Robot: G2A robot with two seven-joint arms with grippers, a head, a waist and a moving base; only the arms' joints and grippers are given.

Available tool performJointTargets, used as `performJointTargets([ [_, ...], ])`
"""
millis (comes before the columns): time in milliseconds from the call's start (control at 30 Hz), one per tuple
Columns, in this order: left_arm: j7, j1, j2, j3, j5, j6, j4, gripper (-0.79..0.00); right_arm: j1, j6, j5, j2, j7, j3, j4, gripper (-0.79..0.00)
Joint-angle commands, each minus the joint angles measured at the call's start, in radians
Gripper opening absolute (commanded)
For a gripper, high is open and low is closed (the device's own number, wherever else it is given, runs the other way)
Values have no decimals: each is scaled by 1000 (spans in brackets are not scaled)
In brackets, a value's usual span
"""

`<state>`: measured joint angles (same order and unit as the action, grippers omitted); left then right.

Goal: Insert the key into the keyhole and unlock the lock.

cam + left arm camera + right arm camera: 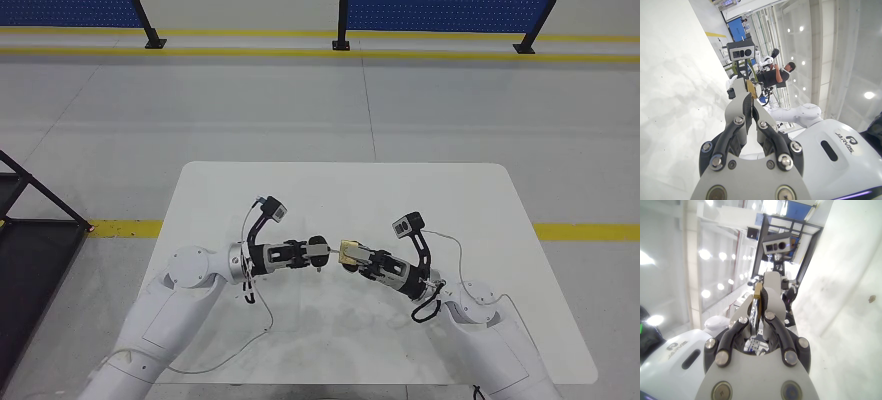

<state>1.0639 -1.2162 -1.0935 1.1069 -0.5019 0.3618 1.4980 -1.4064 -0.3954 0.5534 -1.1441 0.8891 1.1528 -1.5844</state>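
**Lock held mid-counter, claws tip to tip**

White counter, dotted with small dark specks; beyond it grey floor, yellow line off 3 and 9 o'clock, blue barriers far at 12. About at counter centre, brass lock, chrome shackle clamped in right claw. At lock's 9 o'clock, left claw, pads pressed together at the brass end; anything between them too hidden to tell. Black frame off counter's 9 o'clock edge.

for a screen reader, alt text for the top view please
Two white robot arms meet over a white rounded table: the right gripper holds a small brass padlock, and the closed left gripper points at it. Beyond lies grey floor with yellow lines.
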Motion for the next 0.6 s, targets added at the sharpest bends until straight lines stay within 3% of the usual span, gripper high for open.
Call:
performJointTargets([
  [0,-2,1,-1,-1,1,-1,-1,-785,0,0,0,0,0,0,0,-785],
  [567,-4,6,-5,-9,-3,4,-6,-785,0,0,0,0,0,0,0,-785],
])
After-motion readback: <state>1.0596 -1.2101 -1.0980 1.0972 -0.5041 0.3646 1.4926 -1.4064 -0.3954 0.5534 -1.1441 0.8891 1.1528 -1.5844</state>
